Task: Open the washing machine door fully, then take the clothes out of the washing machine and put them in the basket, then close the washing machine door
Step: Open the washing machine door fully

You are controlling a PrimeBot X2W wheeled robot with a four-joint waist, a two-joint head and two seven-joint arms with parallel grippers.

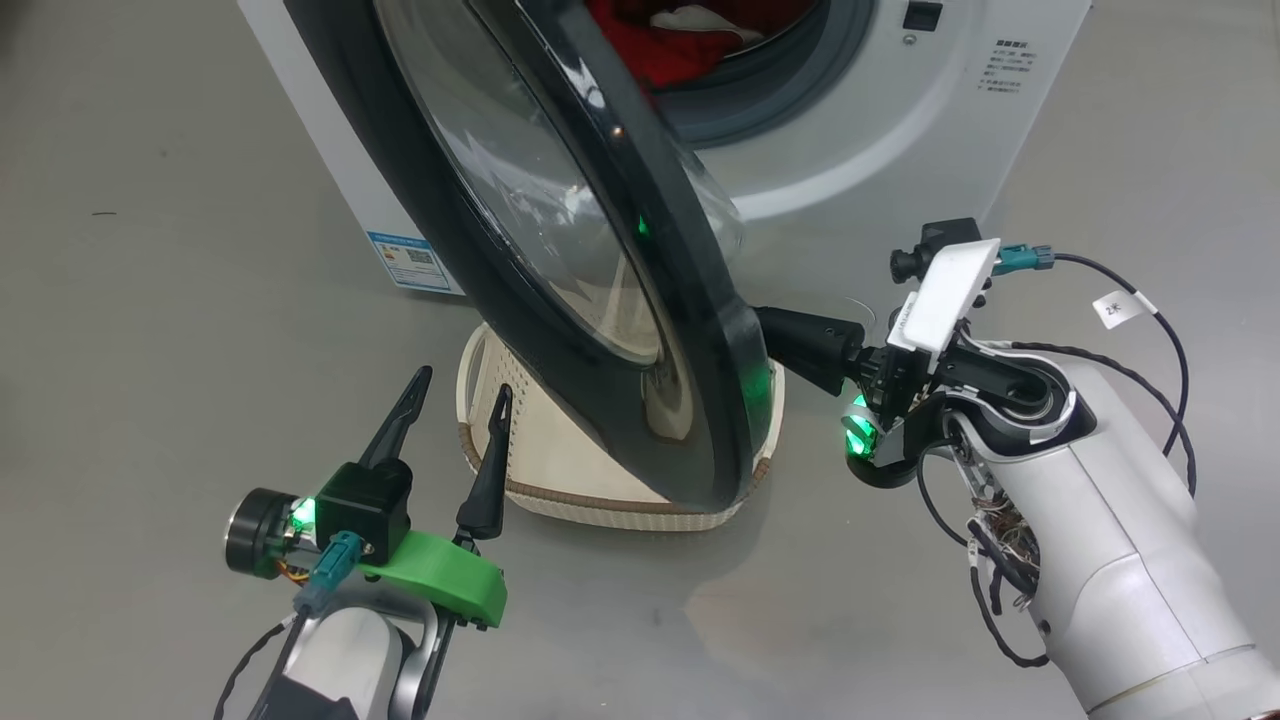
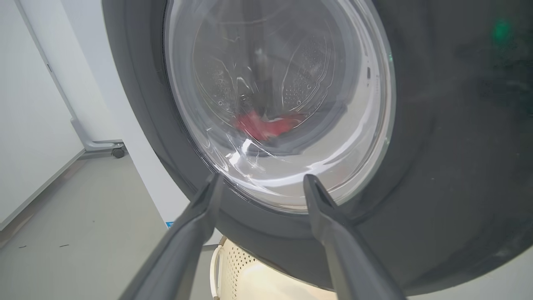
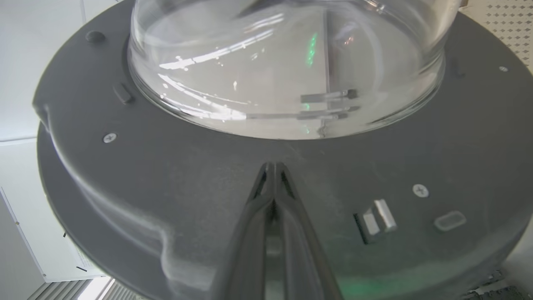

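The washing machine door stands partly open, edge-on to my head view, its black rim hanging over the basket. Red clothes lie inside the white washing machine. My right gripper is shut, empty, with its tips against the door's inner side. In the right wrist view this gripper touches the grey inner frame just below the glass bowl. My left gripper is open, left of the basket. In the left wrist view it faces the door's outer glass, with the clothes red behind it.
The cream basket sits on the grey floor directly under the door. A blue label marks the washer's left side. A wheeled white stand is by the wall. The door latch sits right of my fingertips. Cables loop off the right arm.
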